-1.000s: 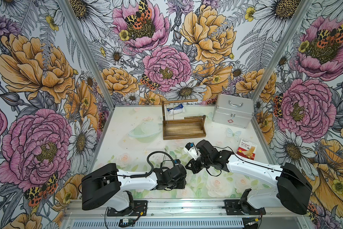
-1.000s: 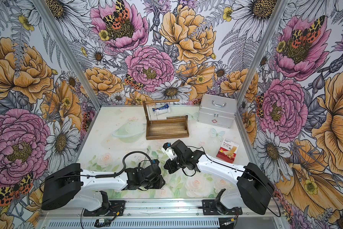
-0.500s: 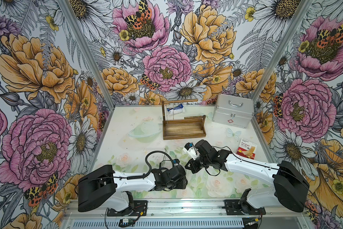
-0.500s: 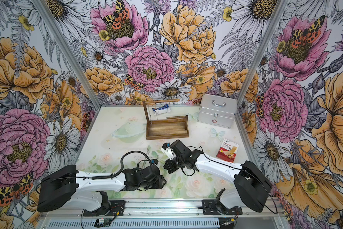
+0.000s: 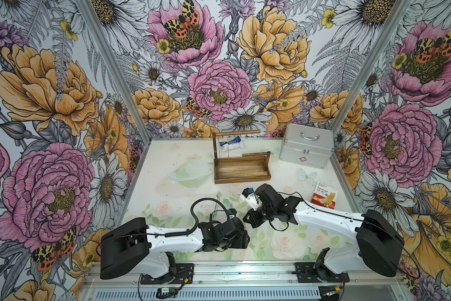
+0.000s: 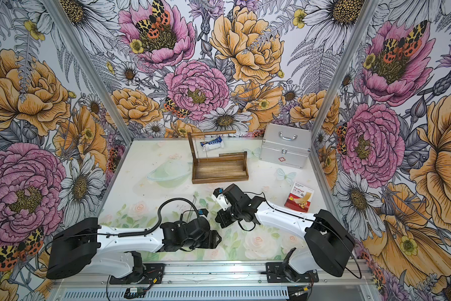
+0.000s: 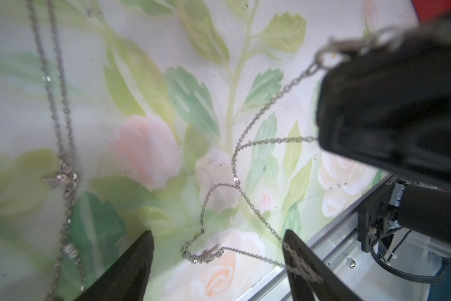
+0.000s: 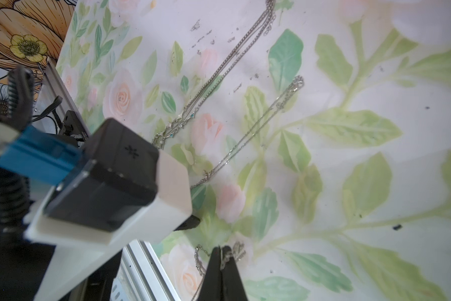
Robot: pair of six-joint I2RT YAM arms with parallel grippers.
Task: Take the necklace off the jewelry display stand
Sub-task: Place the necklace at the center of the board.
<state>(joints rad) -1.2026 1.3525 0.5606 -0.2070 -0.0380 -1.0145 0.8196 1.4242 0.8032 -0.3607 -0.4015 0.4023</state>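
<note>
Silver chain necklace [image 7: 234, 179] lying in loose curves on the floral tabletop [image 7: 141, 78], jaws of the right gripper [image 8: 222, 249] closed on part of the chain, jaws of the left gripper [image 7: 217, 234] wide apart with a strand draped over one, second necklace [image 7: 62, 166] beside, wooden jewelry display stand [image 5: 241, 170] well apart behind.
</note>
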